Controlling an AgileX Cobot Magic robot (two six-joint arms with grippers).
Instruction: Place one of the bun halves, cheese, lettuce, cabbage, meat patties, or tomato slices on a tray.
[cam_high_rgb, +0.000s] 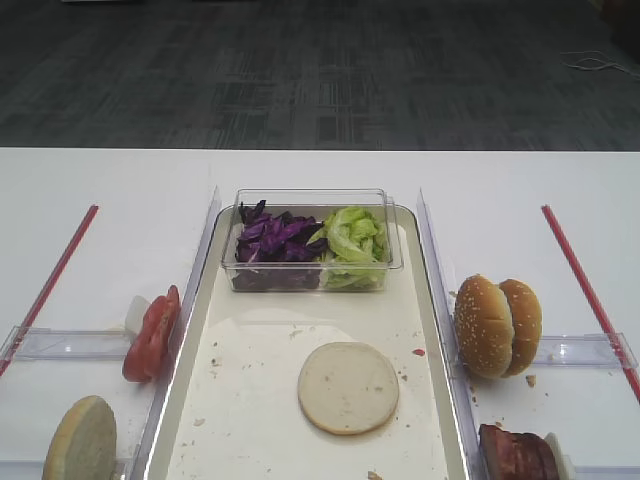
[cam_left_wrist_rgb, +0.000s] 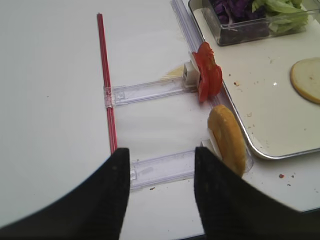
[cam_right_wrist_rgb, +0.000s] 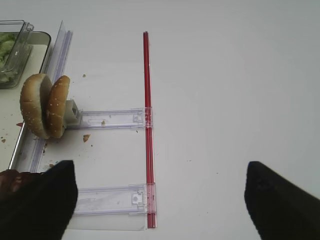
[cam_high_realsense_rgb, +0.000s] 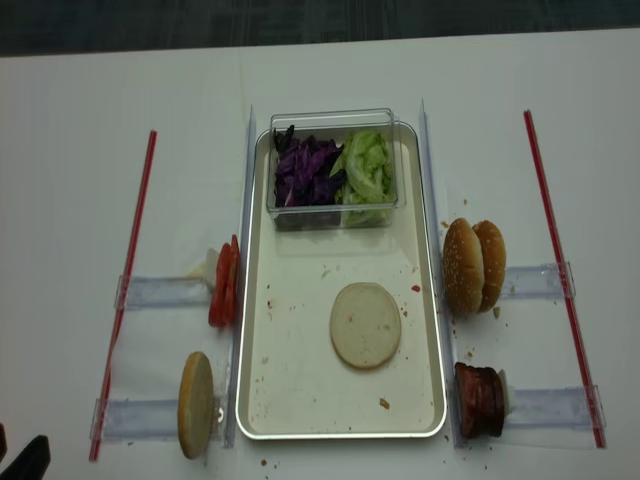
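a matte white table (cam_high_rgb: 110, 190) stands on dark grey carpet (cam_high_rgb: 320, 70). a silver tray (cam_high_realsense_rgb: 255, 395) with a crumb-speckled floor holds one smooth, pale bun half (cam_high_realsense_rgb: 365, 325) lying cut face up, ahead and to the right of the left gripper (cam_left_wrist_rgb: 161, 185), whose black fingers (cam_left_wrist_rgb: 112, 195) stand apart and empty. the right gripper (cam_right_wrist_rgb: 160, 197) also gapes wide over bare table, sesame buns (cam_right_wrist_rgb: 44, 106) ahead to its left.
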